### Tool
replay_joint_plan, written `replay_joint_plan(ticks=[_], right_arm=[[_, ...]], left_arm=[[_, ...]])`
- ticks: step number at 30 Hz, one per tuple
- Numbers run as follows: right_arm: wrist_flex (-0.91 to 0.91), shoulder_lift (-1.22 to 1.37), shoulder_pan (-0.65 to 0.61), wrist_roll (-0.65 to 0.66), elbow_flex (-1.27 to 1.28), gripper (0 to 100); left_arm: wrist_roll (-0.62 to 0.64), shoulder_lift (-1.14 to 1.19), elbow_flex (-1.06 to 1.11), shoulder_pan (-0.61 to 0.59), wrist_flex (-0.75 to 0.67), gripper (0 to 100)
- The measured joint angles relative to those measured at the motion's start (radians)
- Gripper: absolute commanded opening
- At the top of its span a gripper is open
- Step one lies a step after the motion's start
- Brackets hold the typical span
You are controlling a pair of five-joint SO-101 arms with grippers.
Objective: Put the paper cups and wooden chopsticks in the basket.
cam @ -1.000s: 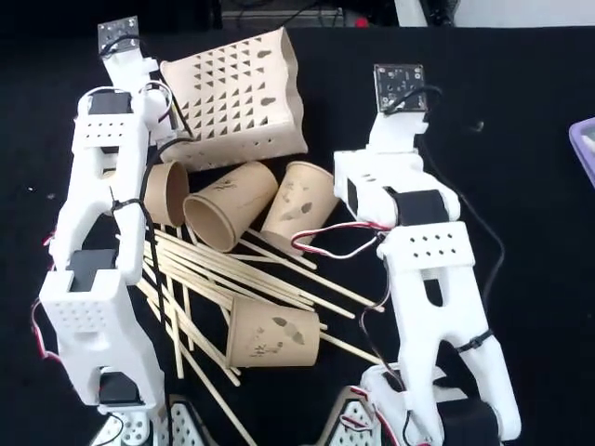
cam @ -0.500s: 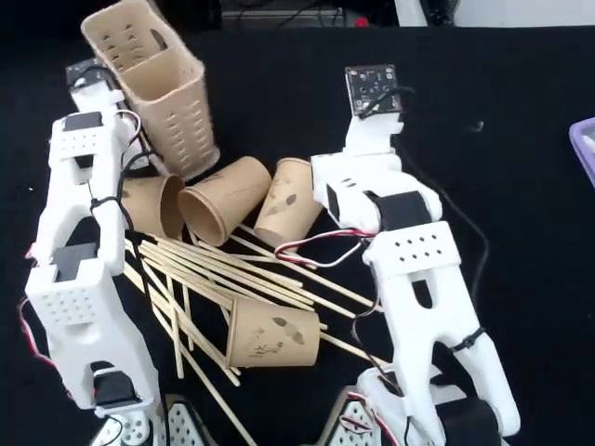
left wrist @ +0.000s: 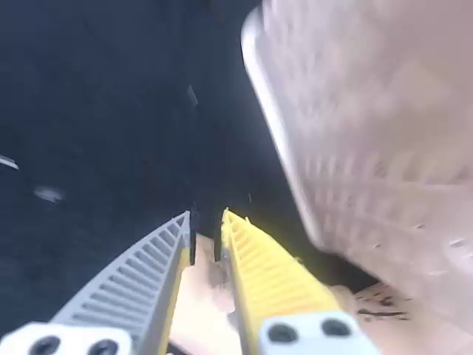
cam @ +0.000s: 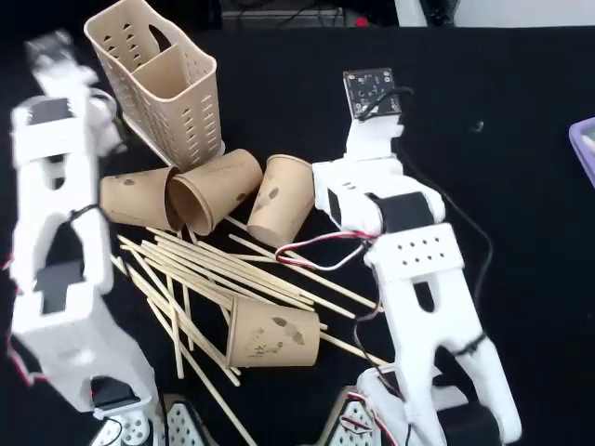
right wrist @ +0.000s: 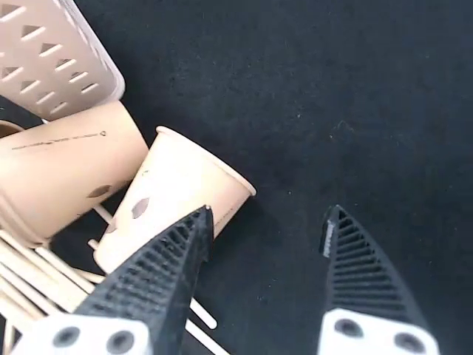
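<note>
Basket upright at 11 o'clock, cups and chopsticks loose on worktop around centre; left claw nearly closed, empty, beside basket; right claw part open above bare table just right of the cup on the pile's 3 o'clock side, which could roll away under a one-sided pinch.

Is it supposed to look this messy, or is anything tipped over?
Four paper cups lie on their sides: three clustered beside the basket, one on top of the wooden chopsticks, which are strewn in a loose heap across the table. The basket stands open end up and looks empty.
</note>
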Motion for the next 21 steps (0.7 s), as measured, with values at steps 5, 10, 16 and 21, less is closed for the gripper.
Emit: replay_joint_plan(ticks=[5, 10, 16, 21], right_arm=[[0.028, -0.109, 0.000, 0.000, -0.003, 24.0], [0.028, -0.196, 0.000, 0.000, 0.069, 24.0], [0.028, -0.259, 0.000, 0.000, 0.123, 24.0], [0.028, -0.264, 0.000, 0.000, 0.141, 24.0]], left_arm=[[0.000, -0.166, -0.077, -0.037, 0.035, 20], [0.069, -0.219, -0.083, 0.015, 0.040, 21], [0.238, -0.221, -0.051, 0.206, 0.095, 21], [0.308, -0.226, 0.072, 0.259, 0.005, 21]])
